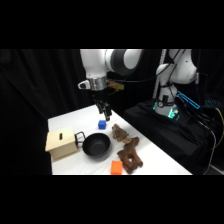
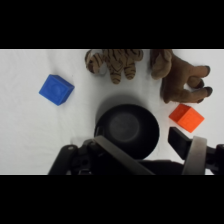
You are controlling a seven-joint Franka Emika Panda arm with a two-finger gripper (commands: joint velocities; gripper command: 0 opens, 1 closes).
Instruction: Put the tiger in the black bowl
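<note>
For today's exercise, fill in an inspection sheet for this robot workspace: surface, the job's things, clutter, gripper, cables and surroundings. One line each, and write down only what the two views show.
Surface: white table, no spills seen.
Job's things: tiger lies on the table, outside the black bowl; the bowl looks empty.
Clutter: blue block, orange block, larger brown animal toy, tan wooden box beside the bowl.
Gripper: gripper hangs above the table near the blue block, holding nothing visible; fingers wide open.
Cables: dark cables run by the arm's base.
Surroundings: black curtain behind the table; no person seen.
</note>
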